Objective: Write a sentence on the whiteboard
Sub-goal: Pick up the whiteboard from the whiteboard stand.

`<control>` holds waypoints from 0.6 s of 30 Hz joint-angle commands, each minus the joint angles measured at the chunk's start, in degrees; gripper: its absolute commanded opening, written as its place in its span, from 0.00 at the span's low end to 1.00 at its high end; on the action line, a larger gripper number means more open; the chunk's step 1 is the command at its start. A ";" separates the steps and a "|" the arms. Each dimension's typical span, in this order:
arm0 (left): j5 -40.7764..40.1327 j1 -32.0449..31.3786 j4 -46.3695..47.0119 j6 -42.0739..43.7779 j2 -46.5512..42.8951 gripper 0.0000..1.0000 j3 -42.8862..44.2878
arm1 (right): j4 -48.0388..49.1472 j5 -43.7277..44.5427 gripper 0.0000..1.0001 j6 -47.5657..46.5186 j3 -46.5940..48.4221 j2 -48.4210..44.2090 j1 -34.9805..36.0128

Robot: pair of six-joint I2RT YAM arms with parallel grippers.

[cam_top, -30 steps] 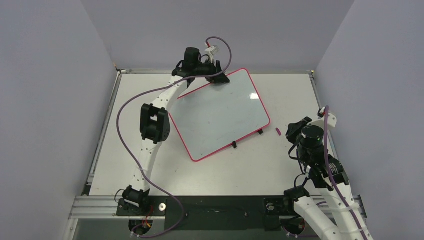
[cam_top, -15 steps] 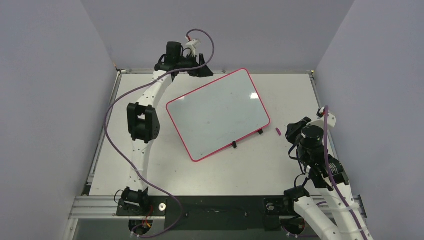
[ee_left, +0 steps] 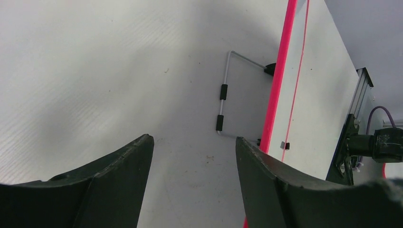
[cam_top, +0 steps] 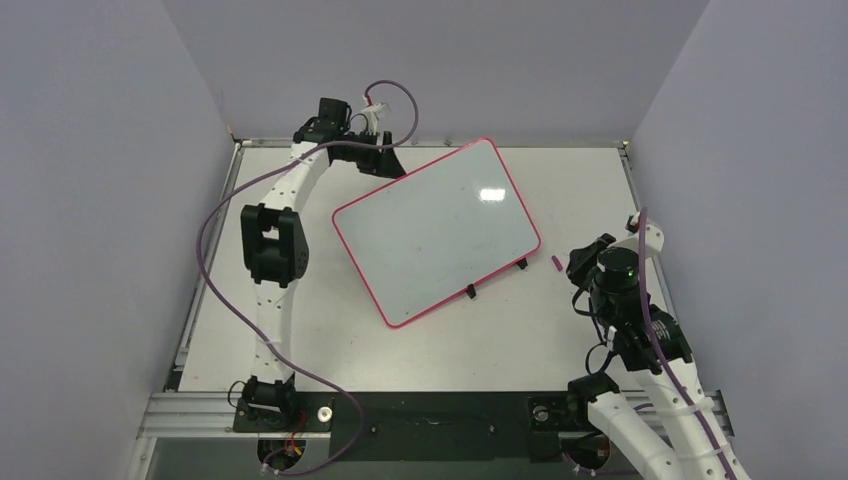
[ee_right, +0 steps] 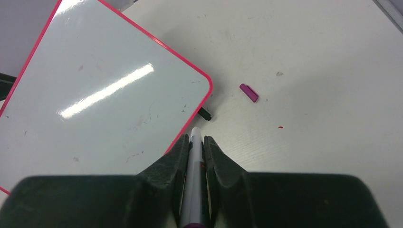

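Observation:
The whiteboard (cam_top: 435,230), white with a pink-red rim, lies tilted in the middle of the table on its small black feet. Its surface carries only faint smudges; no sentence is written on it. My left gripper (cam_top: 388,163) hovers open just beyond the middle of the board's far edge, touching nothing. In the left wrist view, bare table shows between its fingers (ee_left: 192,140), with the board's rim (ee_left: 280,71) and wire stand (ee_left: 225,90) ahead. My right gripper (ee_right: 195,137) is shut on a grey marker (ee_right: 195,156), whose tip points at the board's near right corner (ee_right: 202,95).
A small purple marker cap (cam_top: 556,264) lies on the table just right of the board, also seen as the cap (ee_right: 248,92) in the right wrist view. Grey walls close in the table (cam_top: 300,340) on three sides. The left arm's purple cable arcs over the left side.
My left gripper has let go of the board's far edge, opened a little more and drawn back to the left. The board has settled slightly. The right gripper stays shut on the marker.

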 commanded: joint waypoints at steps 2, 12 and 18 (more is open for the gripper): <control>2.35 0.44 5.74 -2.62 -7.36 0.62 -2.84 | 1.55 -0.25 0.00 0.00 0.06 0.05 0.57; 0.56 2.14 9.91 -5.46 -10.56 0.62 -5.03 | 1.20 -0.22 0.00 -0.13 0.06 -0.26 0.81; 3.65 1.91 4.07 1.38 -12.01 0.62 -7.15 | 1.19 -0.04 0.00 -0.47 -0.36 -0.53 0.88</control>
